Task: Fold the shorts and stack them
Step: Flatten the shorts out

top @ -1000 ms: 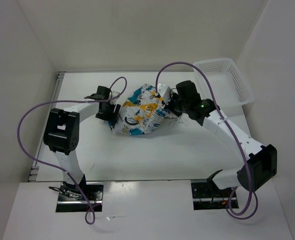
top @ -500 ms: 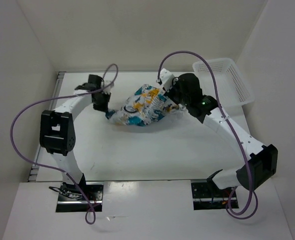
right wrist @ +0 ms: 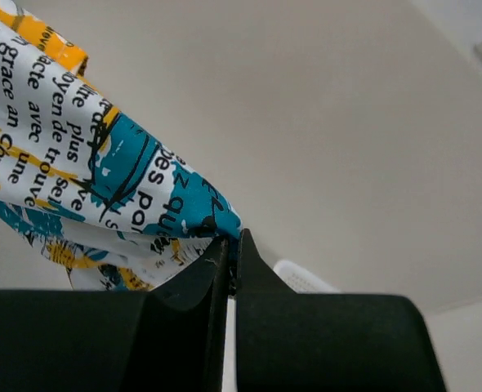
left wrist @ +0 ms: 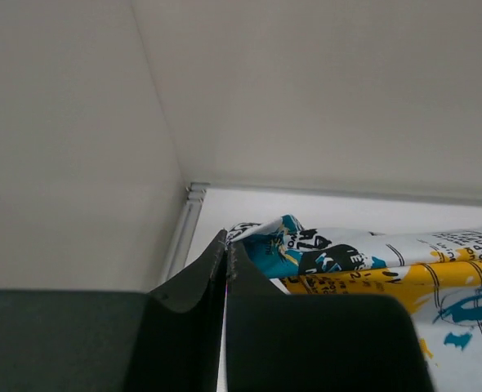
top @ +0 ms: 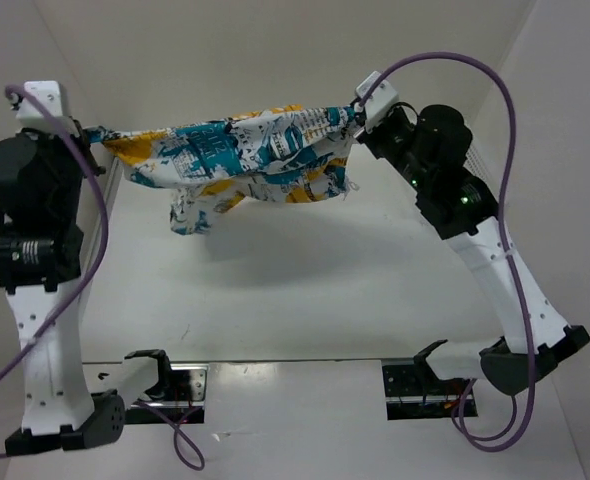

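Right, fingers first. The left gripper (left wrist: 226, 245) has its jaws pressed together with only a hairline between them. A corner of the shorts (left wrist: 347, 253) comes out right at the tips, so I read it as pinching the fabric edge. The right gripper (right wrist: 233, 241) shows the same: jaws nearly meeting, teal-and-black printed cloth bunched into the slit. Both are thin bites at the very tips, not a fistful.

Outward from there, the shorts hang in the air between the two grippers, well above the table (top: 305, 290), strung sideways like washing on a line. The top edge is fairly taut. The lower part sags, and a loose flap droops toward the left side.

My judgement on why: holding two far ends high and apart lets the cloth's own weight pull out the crumples. That should give me a straight edge to lay down for the fold.

The left arm (top: 35, 250) stands tall at the left, and the right arm (top: 485, 240) leans up from the right, the two well apart.

No fold is made yet, I reckon; this is the spreading step. The risk is that tip grips on soft fabric could slip if I pull wider. I cannot tell whether I hold waistband or leg hem.

A sliver of white lattice, probably the basket (right wrist: 302, 278), shows beyond the right fingers and is not involved.
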`<state>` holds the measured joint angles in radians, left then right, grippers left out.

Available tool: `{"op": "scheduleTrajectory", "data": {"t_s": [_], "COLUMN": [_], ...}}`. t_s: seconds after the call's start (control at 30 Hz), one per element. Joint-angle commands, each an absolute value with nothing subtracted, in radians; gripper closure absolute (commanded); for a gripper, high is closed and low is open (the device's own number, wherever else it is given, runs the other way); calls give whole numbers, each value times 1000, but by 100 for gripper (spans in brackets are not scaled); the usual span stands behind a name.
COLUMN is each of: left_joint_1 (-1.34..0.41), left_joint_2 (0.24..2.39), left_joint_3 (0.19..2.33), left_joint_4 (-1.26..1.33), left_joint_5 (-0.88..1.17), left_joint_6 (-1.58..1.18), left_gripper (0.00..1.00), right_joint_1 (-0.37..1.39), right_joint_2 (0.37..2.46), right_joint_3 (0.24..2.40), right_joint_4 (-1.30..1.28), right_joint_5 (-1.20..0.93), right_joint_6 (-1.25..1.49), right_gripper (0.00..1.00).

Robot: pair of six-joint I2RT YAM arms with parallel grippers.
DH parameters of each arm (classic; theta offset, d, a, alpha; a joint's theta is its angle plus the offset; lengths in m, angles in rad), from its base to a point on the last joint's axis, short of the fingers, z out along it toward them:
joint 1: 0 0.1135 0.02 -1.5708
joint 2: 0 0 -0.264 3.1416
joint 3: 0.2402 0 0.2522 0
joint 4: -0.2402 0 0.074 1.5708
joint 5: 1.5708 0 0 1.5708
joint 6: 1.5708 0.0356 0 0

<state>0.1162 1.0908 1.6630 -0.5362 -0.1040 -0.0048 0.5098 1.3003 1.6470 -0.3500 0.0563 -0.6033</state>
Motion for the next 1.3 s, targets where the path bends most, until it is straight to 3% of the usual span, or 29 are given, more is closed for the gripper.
{"op": "scheduleTrajectory", "data": {"t_s": [0.0,0.1,0.27,0.4,0.6,0.83,0.87,0.9,0.93,0.97,1.0,1.03,1.07,1.17,1.27], "left_joint_1": [133,152,152,143,69,69,69,69,69,69,69,69,69,116,165], "left_joint_2": [1049,1025,1064,1170,1605,2093,2146,2248,2296,2343,2420,2451,2498,2504,2330], "left_joint_3": [1672,1745,1776,1747,1779,2188,2253,2326,2403,2571,2656,2737,2875,2999,2681], "left_joint_4": [-537,-546,-569,-613,-698,-756,-774,-837,-879,-925,-974,-1068,-1113,-1276,-1221], "left_joint_5": [-181,-166,-98,-52,-32,20,29,29,43,52,52,52,61,87,121], "left_joint_6": [0,0,0,0,0,0,0,0,0,0,0,0,0,0,0], "left_gripper": [100,100,100,100,100,100,99,90,82,67,45,36,34,26,26], "right_joint_1": [503,503,503,503,489,333,333,324,324,333,333,333,342,342,342], "right_joint_2": [1226,1226,1247,1238,1354,1780,1877,1919,1955,1988,2028,2028,2028,1976,1852], "right_joint_3": [1782,1879,1940,1745,1534,1690,1760,1793,1828,1863,1921,1939,1939,1878,1699], "right_joint_4": [-429,-517,-528,-485,-370,-336,-336,-366,-379,-391,-400,-400,-400,-413,-442], "right_joint_5": [-70,-208,-265,-238,-115,46,72,83,83,83,112,112,112,95,37], "right_joint_6": [-557,-506,-402,-333,-220,-130,-121,-132,-146,-156,-156,-156,-156,-146,-146], "right_gripper": [100,100,100,100,100,99,89,49,28,15,5,3,2,2,2]}}
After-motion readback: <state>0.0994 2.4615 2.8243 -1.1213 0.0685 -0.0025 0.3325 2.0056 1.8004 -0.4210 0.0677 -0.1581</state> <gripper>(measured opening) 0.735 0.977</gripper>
